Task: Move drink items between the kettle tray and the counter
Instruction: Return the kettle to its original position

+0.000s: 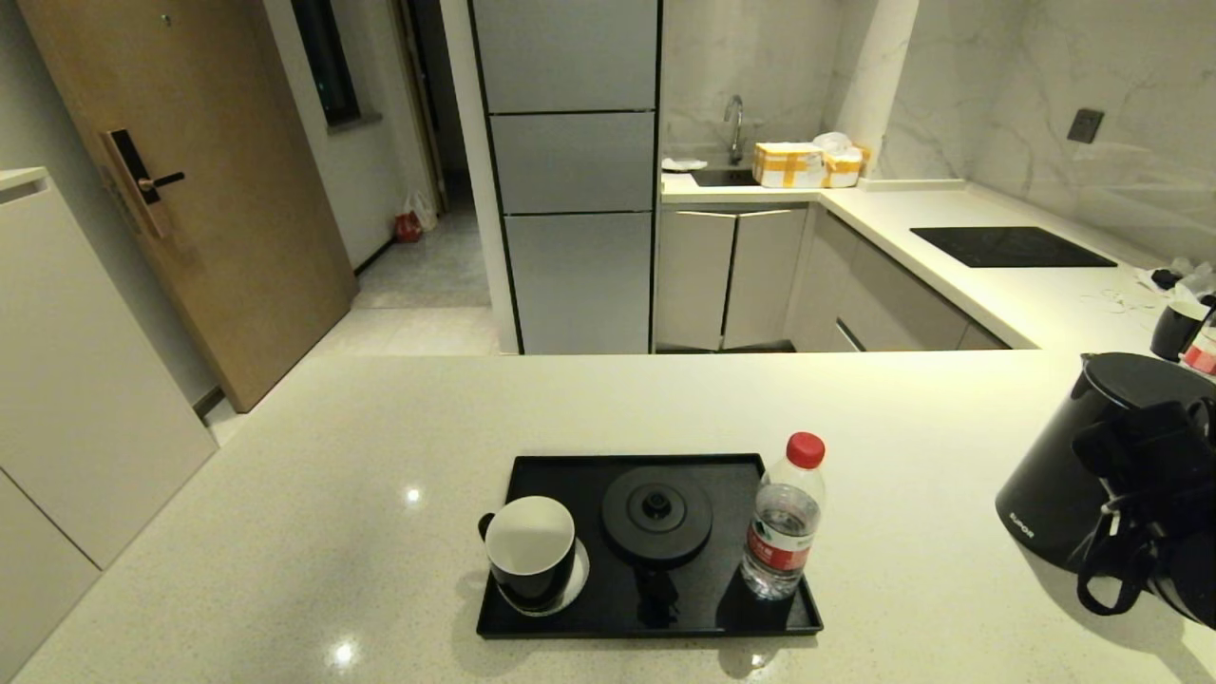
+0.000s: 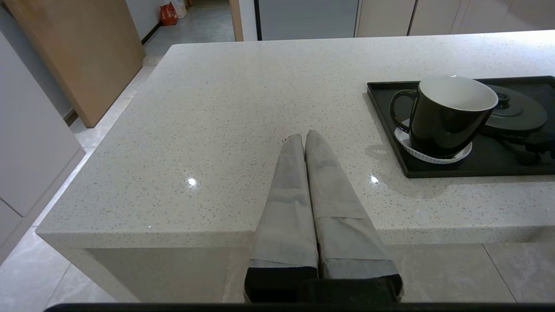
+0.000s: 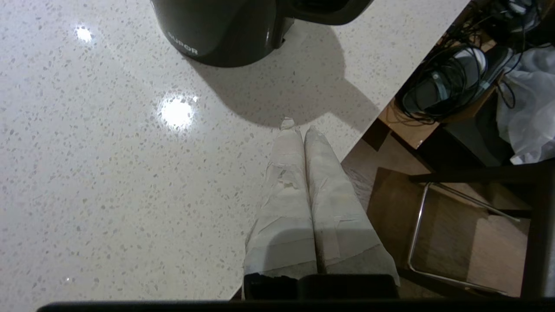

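Note:
The black kettle tray [image 1: 570, 622] lies on the cream counter [image 1: 332, 494], near its front middle. On it stand the black mug [image 1: 529, 551] on a white coaster at the left, the round kettle base disc [image 1: 657, 513] in the centre, and the red-capped water bottle [image 1: 784, 518] at the right rim. The black kettle [image 1: 1073, 475] stands on the counter far right, off the tray. My right arm [image 1: 1164, 494] is beside it; its gripper [image 3: 299, 128] is shut and empty just short of the kettle [image 3: 225, 30]. My left gripper [image 2: 303, 138] is shut and empty over the counter's front edge, left of the mug [image 2: 446, 115].
A black hob panel [image 1: 1012, 247] sits in the back counter. Another mug [image 1: 1178, 328] and clutter stand at the far right. Boxes [image 1: 807, 163] rest by the sink. Off the counter's right edge are a metal-framed chair [image 3: 455, 242] and cables [image 3: 446, 82].

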{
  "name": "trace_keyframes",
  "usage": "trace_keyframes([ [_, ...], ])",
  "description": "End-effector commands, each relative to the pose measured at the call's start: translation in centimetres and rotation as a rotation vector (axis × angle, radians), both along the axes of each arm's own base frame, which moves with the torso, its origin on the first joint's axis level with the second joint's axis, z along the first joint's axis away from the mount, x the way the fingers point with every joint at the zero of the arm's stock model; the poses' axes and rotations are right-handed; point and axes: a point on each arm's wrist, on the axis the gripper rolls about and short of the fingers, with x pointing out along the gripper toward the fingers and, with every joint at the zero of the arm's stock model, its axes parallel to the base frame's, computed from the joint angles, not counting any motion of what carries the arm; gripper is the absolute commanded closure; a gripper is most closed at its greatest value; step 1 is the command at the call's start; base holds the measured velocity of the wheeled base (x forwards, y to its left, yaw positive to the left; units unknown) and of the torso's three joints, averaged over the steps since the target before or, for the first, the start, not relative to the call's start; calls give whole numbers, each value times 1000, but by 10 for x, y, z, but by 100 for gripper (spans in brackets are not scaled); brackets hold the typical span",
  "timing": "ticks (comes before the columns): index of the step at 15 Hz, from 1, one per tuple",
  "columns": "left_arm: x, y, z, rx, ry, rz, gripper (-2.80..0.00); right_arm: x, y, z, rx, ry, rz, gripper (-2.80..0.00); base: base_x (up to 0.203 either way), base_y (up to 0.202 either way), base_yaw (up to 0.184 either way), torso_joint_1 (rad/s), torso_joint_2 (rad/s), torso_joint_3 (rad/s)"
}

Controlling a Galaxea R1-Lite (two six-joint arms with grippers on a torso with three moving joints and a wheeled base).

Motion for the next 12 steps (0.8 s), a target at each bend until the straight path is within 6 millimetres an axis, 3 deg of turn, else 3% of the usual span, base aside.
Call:
trace_keyframes([
  [1,0,0,0,0,-2,1,0,3,-1,-2,-20,7,-21,0,0,0,0,0,0,0],
  [5,0,0,0,0,-2,-1,0,-11,-11,11,-12,-51,-55,0,0,0,0,0,0,0],
  [10,0,0,0,0,-1,1,0,-44,-17,49,40,-196,7,0,0,0,0,0,0,0],
  [12,0,0,0,0,0,0,0,-50,-21,52,10,-178,-16,0,0,0,0,0,0,0],
])
